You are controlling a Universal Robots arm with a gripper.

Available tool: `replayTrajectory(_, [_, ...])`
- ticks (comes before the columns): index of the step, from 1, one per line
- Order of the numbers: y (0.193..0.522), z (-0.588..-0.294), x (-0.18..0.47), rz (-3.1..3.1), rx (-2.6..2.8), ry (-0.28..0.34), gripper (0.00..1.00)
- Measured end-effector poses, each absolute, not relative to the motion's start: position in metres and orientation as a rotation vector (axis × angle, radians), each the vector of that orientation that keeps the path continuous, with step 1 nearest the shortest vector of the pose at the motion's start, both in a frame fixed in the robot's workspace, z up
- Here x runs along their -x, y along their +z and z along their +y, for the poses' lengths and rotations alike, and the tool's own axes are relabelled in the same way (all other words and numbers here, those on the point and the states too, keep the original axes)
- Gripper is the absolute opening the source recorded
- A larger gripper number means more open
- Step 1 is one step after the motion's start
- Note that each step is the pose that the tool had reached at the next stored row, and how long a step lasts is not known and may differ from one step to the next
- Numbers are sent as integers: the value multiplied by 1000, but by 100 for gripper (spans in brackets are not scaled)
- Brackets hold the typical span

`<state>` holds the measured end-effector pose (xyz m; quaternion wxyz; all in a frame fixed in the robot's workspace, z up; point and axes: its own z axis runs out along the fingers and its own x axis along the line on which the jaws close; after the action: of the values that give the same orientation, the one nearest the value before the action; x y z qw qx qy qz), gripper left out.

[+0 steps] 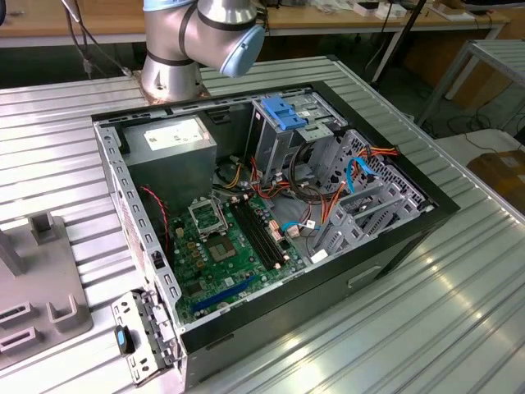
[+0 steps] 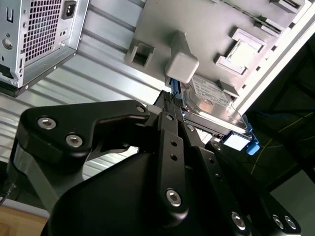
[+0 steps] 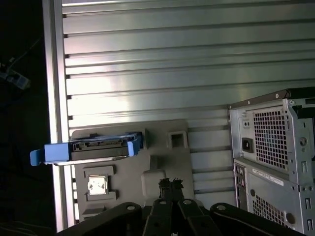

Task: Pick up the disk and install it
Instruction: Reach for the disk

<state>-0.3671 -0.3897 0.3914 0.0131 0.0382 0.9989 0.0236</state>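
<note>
While the gripper point(image 3: 170, 185) hangs clenched on nothing over the grey fixture point(image 3: 162, 152), I see in both wrist views that the disk point(image 3: 96, 145) stands on edge in that fixture, near the fingertips but apart from them. Its blue carrier rail point(image 3: 54, 153) juts past the edge of the ribbed surface point(image 3: 172, 73). Farther off stands the open computer case point(image 3: 268, 147), well apart from the disk.

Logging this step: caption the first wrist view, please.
Disk resting on the grey fixture, gripper clear of it, computer case nearby.
</note>
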Motion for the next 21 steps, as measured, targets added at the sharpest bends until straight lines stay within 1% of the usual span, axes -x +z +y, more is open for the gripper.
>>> replayTrajectory(21, [391,-382,412,3112,-119,74,11])
